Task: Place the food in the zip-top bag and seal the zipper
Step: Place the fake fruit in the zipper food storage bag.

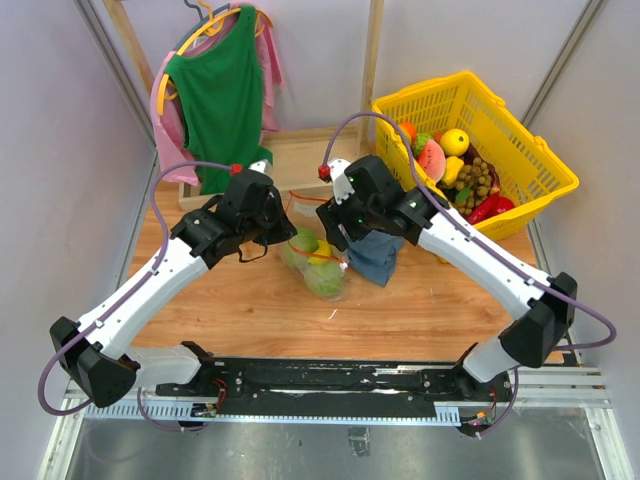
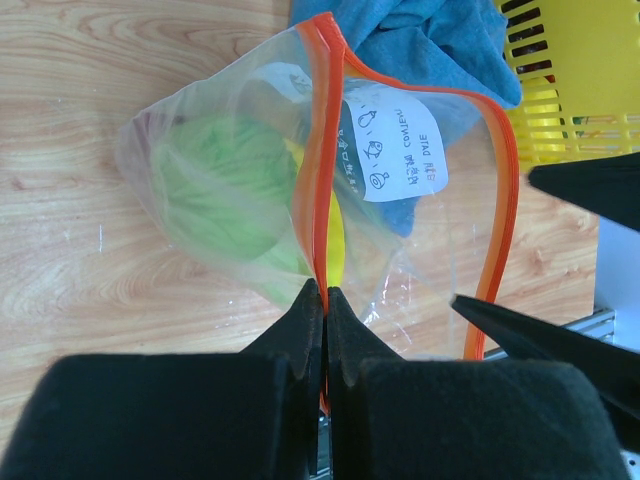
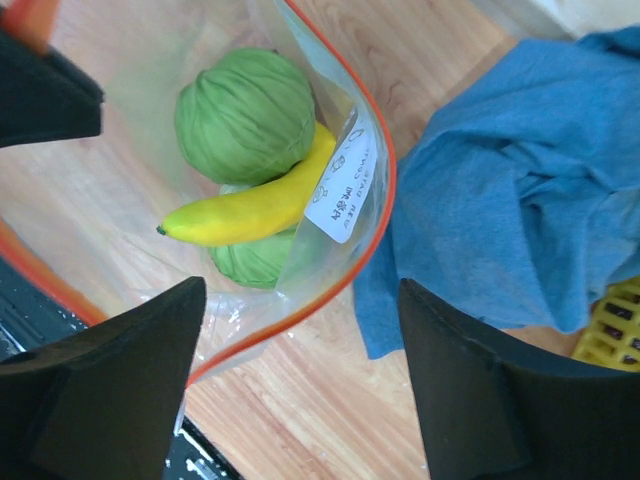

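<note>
The only writing in view stands on a white label (image 2: 402,150) stuck to the clear zip-top bag (image 2: 430,270), just beside its red-orange zipper (image 2: 318,150): a few short lines of dark handwriting, with three small round doodles drawn next to them. From the left wrist the lines run sideways, from the right wrist they sit tilted; the strokes are too small and blurred to be read as words, and no brand or number can be made out
</note>
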Available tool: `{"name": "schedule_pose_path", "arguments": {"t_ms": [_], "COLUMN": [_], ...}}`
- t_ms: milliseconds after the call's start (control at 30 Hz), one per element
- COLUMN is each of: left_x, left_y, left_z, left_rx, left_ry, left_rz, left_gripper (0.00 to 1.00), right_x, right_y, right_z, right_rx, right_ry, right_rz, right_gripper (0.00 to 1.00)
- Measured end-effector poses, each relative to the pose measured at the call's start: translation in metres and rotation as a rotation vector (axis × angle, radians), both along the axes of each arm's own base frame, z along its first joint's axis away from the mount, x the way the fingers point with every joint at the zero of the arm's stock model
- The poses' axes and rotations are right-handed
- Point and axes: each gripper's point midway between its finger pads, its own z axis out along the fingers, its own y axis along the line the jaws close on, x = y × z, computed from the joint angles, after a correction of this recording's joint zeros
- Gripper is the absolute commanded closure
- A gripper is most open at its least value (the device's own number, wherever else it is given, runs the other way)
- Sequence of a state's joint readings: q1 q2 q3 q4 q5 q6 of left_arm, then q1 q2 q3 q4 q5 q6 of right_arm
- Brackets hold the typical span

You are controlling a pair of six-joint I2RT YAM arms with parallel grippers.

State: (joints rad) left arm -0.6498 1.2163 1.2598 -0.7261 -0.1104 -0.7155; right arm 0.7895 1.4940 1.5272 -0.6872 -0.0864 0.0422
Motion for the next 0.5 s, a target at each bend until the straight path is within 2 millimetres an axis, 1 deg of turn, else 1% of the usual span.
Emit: {"name": "schedule_pose_path", "arguments": {"t_ms": [33,100,133,167,200,233,433,500], "left_x": [0.0,0.0,0.0,0.0,0.001,0.001,0.002,0.002], "left_y": [0.0,0.0,0.0,0.001,0.001,0.002,0.012,0.017], "left_z": [0.0,0.0,0.0,0.0,0.0,-0.001,-0.006,-0.008], "left_rx": [0.0,0.0,0.001,0.002,0.004,0.008,0.052,0.071], "left_ry": [0.0,0.0,0.0,-0.001,-0.001,-0.002,0.003,0.005], "left_rz": [0.0,0.001,0.001,0.002,0.005,0.01,0.045,0.061], "left_gripper": [1.0,1.0,1.0,1.0,1.0,1.0,1.0,1.0], "right_x": [0.0,0.0,-0.001,-0.001,-0.002,-0.003,-0.006,-0.008], "right_y": [0.002,0.003,0.002,0.002,0.001,0.001,0.006,0.006], "right_z": [-0.009,-0.02,-0.026,-0.029,-0.03,-0.027,0.008,0.016], "right_rx": [-0.009,-0.033,-0.046,-0.056,-0.063,-0.063,-0.01,0.0], "right_ry": [0.029,0.063,0.084,0.097,0.11,0.112,0.086,0.085], "right_rz": [-0.009,-0.017,-0.024,-0.025,-0.031,-0.032,-0.003,0.007], "right_gripper": [0.45,0.63,0.73,0.86,0.94,0.99,0.99,0.92]}}
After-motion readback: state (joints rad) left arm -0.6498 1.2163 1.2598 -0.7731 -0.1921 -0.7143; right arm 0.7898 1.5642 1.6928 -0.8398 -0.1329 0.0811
